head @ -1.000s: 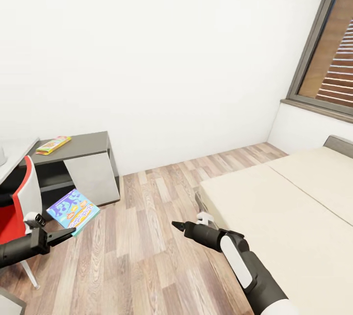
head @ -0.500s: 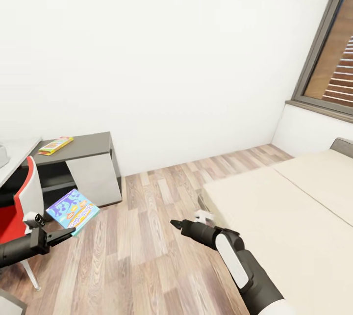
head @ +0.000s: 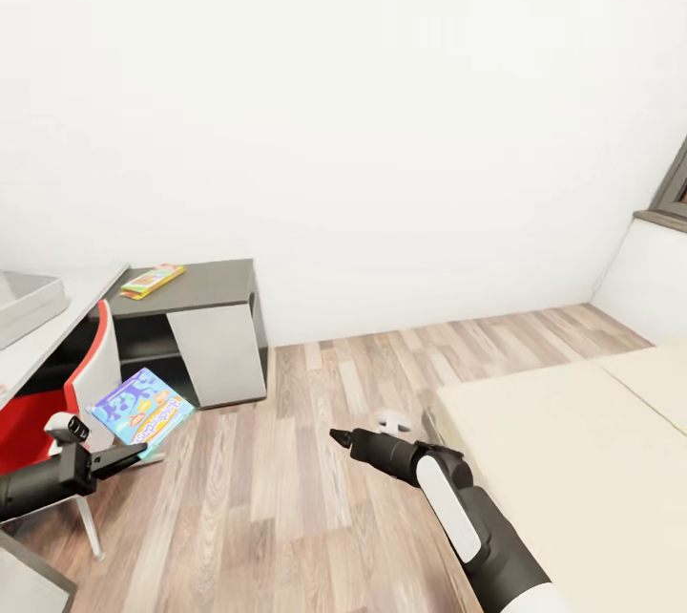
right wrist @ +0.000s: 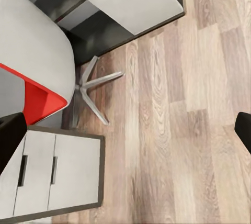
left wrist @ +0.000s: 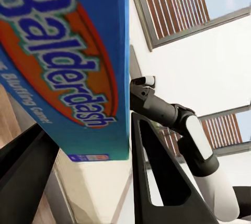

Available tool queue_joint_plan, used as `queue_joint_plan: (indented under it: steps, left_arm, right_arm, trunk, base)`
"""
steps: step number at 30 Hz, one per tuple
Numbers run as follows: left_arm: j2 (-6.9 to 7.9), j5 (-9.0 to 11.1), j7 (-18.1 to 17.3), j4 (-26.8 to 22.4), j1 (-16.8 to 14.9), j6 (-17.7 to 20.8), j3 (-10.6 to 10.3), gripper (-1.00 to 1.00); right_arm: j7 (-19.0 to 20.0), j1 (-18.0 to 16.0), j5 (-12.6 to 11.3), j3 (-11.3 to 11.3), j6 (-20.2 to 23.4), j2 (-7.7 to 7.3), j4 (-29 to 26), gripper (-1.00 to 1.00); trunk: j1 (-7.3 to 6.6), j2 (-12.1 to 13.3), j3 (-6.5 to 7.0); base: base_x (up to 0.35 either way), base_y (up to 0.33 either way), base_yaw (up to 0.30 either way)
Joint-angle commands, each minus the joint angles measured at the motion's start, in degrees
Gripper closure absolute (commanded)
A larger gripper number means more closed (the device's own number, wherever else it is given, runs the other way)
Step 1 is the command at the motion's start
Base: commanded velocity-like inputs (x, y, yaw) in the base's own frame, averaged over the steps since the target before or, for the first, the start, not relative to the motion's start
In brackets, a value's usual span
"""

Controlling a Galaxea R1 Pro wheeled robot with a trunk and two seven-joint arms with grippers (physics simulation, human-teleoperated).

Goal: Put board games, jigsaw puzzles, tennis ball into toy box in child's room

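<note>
My left gripper [head: 132, 454] is shut on the blue board game [head: 143, 408], held tilted above the floor at the lower left. The left wrist view has that blue board game [left wrist: 63, 67], printed "Balderdash", clamped between the left gripper's [left wrist: 86, 130] dark fingers. The grey toy box [head: 24, 300] sits on the pale table [head: 81, 296] at the left edge. A green-red board game [head: 153, 280] lies on the table's lower dark section [head: 205, 279]. My right gripper [head: 338, 436] hovers over the floor beside the bed [head: 572, 460]; in its wrist view the right gripper [right wrist: 128, 132] is open and empty.
A red and white swivel chair [head: 67, 393] stands between my left arm and the table. In the right wrist view the chair [right wrist: 31, 62] and white drawers [right wrist: 52, 174] lie below. Wood floor [head: 315, 384] runs to the white wall. A window corner [head: 673, 198] is at right.
The camera has turned left: the window slid almost out at the right, and the toy box and table top came in at the left. Both arms keep their pose.
</note>
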Motion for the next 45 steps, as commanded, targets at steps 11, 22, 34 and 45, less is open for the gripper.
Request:
queue_joint_plan:
  steps: [11, 22, 34, 45]
  left_arm:
    - [0.0, 0.04, -0.24, -0.01, -0.05, 0.53, -0.02, 1.0]
    - [0.01, -0.02, -0.24, -0.02, -0.05, 0.52, -0.05, 1.0]
    - [0.0, -0.03, -0.24, -0.01, -0.05, 0.49, -0.08, 1.0]
    - [-0.05, -0.03, -0.24, -0.02, -0.05, 0.49, -0.07, 1.0]
  right_arm:
    - [0.0, -0.03, 0.13, -0.09, 0.12, 0.01, -0.04, -1.0]
    - [-0.02, -0.03, 0.05, -0.1, 0.13, -0.05, -0.22, -1.0]
    - [0.07, -0.03, 0.04, -0.02, 0.12, -0.01, -0.22, -1.0]
    - [-0.01, -0.03, 0.05, -0.01, 0.1, 0.01, -0.22, -1.0]
  trunk:
    - [0.05, -0.07, -0.09]
    - [0.05, -0.07, -0.09]
    - [0.05, -0.07, -0.27]
    - [0.05, -0.07, -0.27]
  base:
    - [0.32, -0.012, 0.29]
    - [0.272, 0.076, 0.291]
    - [0.079, 0.002, 0.162]
    - [0.011, 0.0, 0.004]
